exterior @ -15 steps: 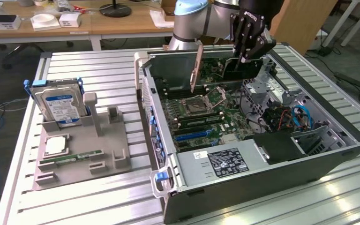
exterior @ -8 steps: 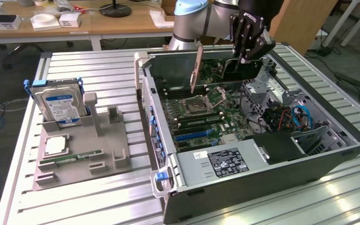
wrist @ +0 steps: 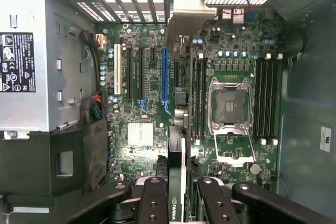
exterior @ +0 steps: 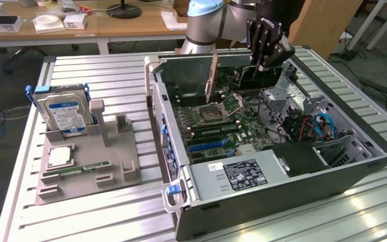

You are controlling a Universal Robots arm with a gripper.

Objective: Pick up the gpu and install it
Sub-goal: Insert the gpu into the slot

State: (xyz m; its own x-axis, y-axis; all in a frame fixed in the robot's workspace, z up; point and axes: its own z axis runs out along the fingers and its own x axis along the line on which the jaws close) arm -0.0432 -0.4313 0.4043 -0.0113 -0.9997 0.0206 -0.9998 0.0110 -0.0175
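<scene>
Gpu: the gpu (exterior: 256, 80) (wrist: 174, 206) hangs on edge inside the open top of the computer case (exterior: 281, 201), above the motherboard (exterior: 213, 118) (wrist: 142, 98) and not seated in any slot.
Long axis: level, running across the exterior view from left to right; the flat faces stand upright.
Bracket end: the silvery bracket (exterior: 211, 75) is at the end towards the exterior view's left, close to the case's back wall with its row of slot openings.
Heatsink: the black block faces the exterior camera, with a strip of green board between it and the bracket.
Pincer: the pincer (exterior: 264, 64) (wrist: 177, 186) comes straight down from above and is clamped on the gpu's upper edge, one finger on each face, the gap between them only as wide as the card.
Below the card: in the wrist view its edge lies between the long blue slot (wrist: 164, 77) and the memory slots beside the processor socket (wrist: 229, 103).
Beside the case: a grey holder (exterior: 113, 161) on the table (exterior: 99, 70) carries an upright hard drive (exterior: 62, 111) and a memory stick (exterior: 79, 170) lying flat.
</scene>
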